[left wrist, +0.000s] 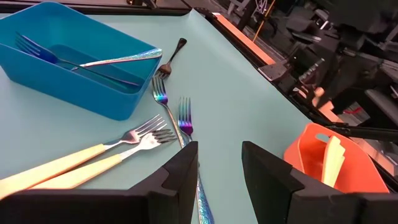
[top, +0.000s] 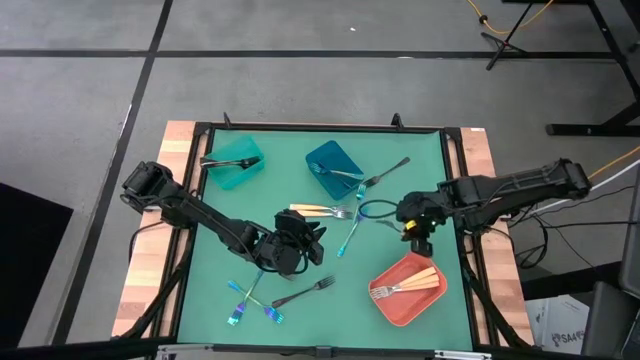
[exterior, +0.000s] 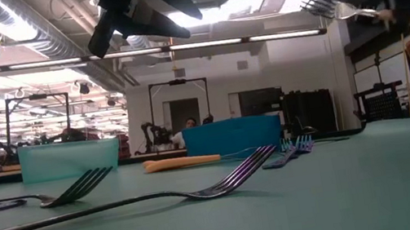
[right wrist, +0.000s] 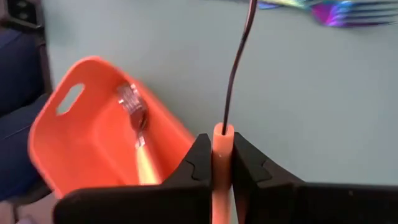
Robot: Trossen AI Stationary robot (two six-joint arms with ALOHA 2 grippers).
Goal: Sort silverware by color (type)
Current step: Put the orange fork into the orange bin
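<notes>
The green tabletop [top: 300,160] carries a coral-red plastic bin [top: 408,296] with three gold-handled forks, a blue plastic bin [top: 322,157] and a teal plastic bin [top: 238,176], with loose forks lying between them. The left end effector [top: 312,243], fingers parted and empty, hovers mid-table over an iridescent blue-teal fork [left wrist: 182,121]. The right end effector [top: 418,240] is clamped on a gold-handled fork [right wrist: 222,140], held above the tabletop just beside the coral-red bin.

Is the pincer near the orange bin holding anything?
Yes, the right pincer is shut on a gold-handled fork beside the orange bin.
</notes>
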